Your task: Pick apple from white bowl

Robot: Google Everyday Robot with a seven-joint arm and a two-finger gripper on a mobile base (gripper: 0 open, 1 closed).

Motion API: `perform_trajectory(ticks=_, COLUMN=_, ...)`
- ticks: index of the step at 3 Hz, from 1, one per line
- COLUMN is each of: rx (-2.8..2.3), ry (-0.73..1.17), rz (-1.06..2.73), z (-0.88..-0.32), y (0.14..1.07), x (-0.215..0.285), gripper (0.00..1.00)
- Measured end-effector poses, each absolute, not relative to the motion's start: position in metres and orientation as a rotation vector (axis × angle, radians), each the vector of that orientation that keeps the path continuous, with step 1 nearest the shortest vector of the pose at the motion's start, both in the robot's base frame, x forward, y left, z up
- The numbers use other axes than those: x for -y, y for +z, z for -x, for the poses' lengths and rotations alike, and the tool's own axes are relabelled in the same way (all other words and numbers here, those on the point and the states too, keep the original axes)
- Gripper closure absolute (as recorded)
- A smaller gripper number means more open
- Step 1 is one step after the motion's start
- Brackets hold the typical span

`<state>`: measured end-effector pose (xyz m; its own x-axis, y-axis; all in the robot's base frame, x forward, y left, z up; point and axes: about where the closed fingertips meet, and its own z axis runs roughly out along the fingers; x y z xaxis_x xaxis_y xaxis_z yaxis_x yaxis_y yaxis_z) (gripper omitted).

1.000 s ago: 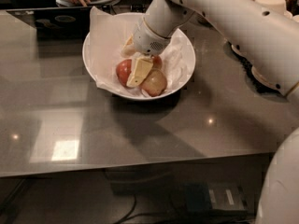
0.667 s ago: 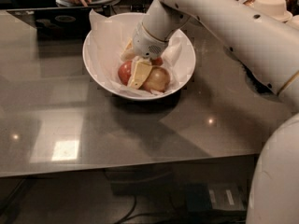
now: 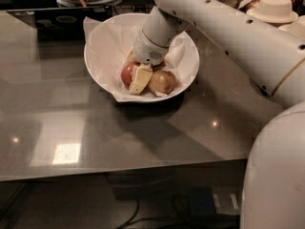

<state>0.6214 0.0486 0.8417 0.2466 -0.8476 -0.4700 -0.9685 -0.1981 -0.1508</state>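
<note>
Pincer [image 3: 139,79] has sunk slightly deeper into the white bowl [image 3: 87,63] on the surface [image 3: 71,118], beside the apple [image 3: 127,73] still lying there; its grip cannot be told, so lifting looks premature.

Glossy white bowl [image 3: 87,61] lined with crinkled matt paper [image 3: 109,42], smooth cream gripper [image 3: 139,78] seen inside it, table [image 3: 71,123] polished, reflective.

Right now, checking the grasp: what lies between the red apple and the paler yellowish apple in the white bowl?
The gripper, down in the round white paper-lined bowl, sits between the deep red apple and the paler yellowish apple; camera view.
</note>
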Motion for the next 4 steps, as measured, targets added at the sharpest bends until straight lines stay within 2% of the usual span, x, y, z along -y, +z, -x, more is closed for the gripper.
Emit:
perform_trajectory(ticks=2, rx=-1.658, ry=0.398, rz=2.113, z=-0.621, y=0.842, x=-0.049, gripper=0.95)
perform_trajectory(ticks=3, rx=-1.622, ry=0.394, rz=2.084, z=-0.619, y=0.865, x=-0.044, gripper=1.00)
perform_trajectory(ticks=4, rx=-1.560, ry=0.359, rz=2.065, z=-0.613, y=0.906, x=-0.038, gripper=1.00)
